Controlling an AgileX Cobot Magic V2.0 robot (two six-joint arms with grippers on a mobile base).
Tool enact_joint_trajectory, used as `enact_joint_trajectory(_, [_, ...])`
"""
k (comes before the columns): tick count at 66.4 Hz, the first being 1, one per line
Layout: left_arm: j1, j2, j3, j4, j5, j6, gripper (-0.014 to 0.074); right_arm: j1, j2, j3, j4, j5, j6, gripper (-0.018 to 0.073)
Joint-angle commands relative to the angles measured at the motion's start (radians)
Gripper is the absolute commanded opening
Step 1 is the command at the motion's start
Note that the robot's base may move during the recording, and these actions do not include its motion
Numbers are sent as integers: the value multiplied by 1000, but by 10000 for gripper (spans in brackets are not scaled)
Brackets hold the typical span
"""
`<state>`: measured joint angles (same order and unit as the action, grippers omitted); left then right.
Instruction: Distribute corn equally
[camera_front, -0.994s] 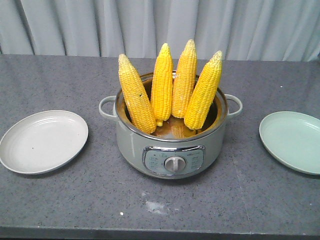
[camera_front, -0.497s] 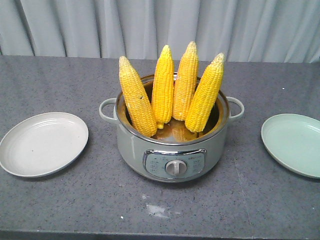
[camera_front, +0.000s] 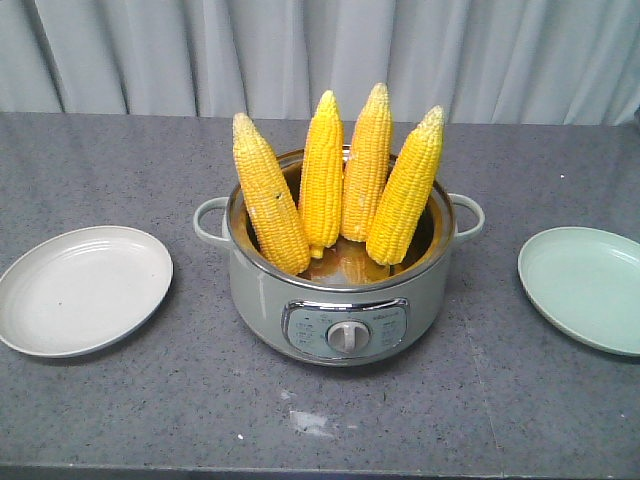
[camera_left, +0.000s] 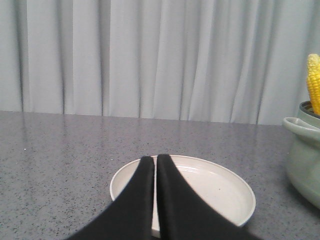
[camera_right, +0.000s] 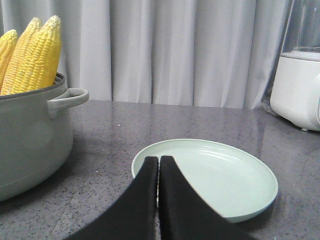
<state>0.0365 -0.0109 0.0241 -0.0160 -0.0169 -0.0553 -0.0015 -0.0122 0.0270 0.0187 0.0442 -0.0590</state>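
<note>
Several yellow corn cobs (camera_front: 325, 180) stand tips-up in a grey-green cooker pot (camera_front: 340, 300) at the table's middle. An empty white plate (camera_front: 80, 290) lies to its left and an empty pale green plate (camera_front: 585, 285) to its right. Neither gripper shows in the front view. In the left wrist view my left gripper (camera_left: 155, 158) is shut and empty, low over the near rim of the white plate (camera_left: 215, 187). In the right wrist view my right gripper (camera_right: 159, 158) is shut and empty over the near rim of the green plate (camera_right: 225, 175), with the corn (camera_right: 37, 55) at far left.
A white appliance (camera_right: 300, 85) with a clear jar stands at the back right of the grey speckled table (camera_front: 150, 400). Grey curtains (camera_front: 320, 50) hang behind the table. The pot has side handles (camera_front: 208, 220) and a front control dial (camera_front: 343, 335).
The front view has shifted slightly. The pot, corn and plates keep their places relative to each other.
</note>
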Motion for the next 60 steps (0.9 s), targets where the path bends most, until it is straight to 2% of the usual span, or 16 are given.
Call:
enact_joint_trajectory(1, [4,-16,-16,-1,-75,-12,-6,-2,-5,8,-4,-72,-8,-8])
enact_joint_trajectory(51, [4,-16,-16,-1,-75,-12,-6,-2,-5,8,-4,-77,-8,-8])
enact_joint_trajectory(60, [4,-16,-25,-1,-115,-12,-6,-2,-5,6,-2,-96,-5,-8])
